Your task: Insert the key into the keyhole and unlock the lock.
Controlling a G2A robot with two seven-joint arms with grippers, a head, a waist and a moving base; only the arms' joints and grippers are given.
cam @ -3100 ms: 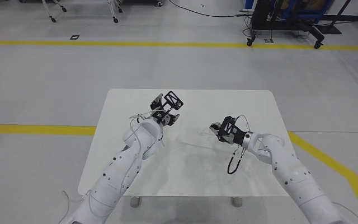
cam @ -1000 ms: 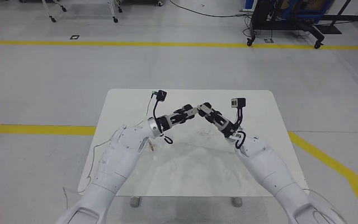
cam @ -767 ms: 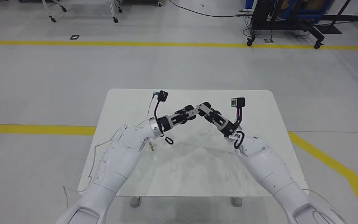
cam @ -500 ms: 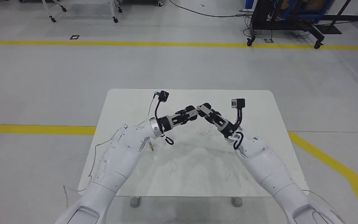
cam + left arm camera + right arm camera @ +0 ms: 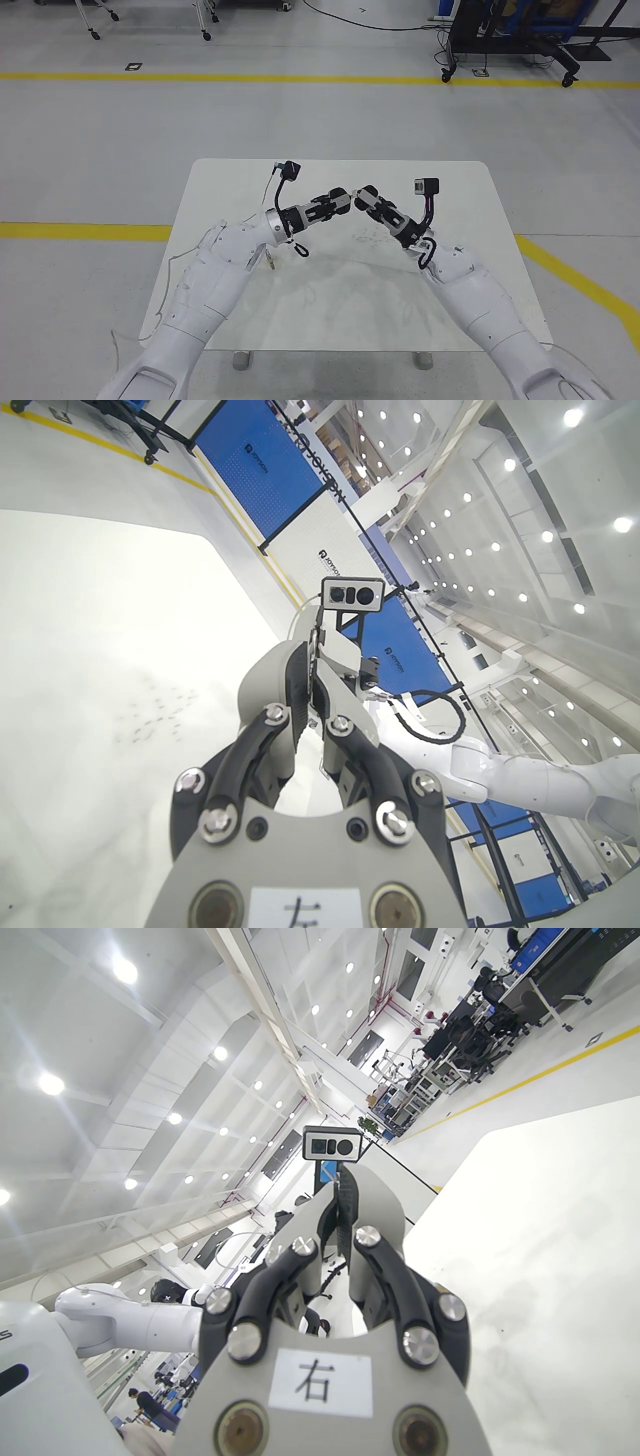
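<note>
Left gripper [image 5: 311,680] and right gripper [image 5: 343,1208] are noted pinched closed, tips meeting above the table [image 5: 330,300]; whether anything is clamped cannot be told.

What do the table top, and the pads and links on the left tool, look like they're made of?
The table is white, smooth and faintly scuffed, probably laminate or painted board. On the left tool, the pads are black with fine ribs, likely rubber. The links are black with a slight sheen, plastic or coated metal; I cannot tell which. The pins shine like bare steel.
</note>
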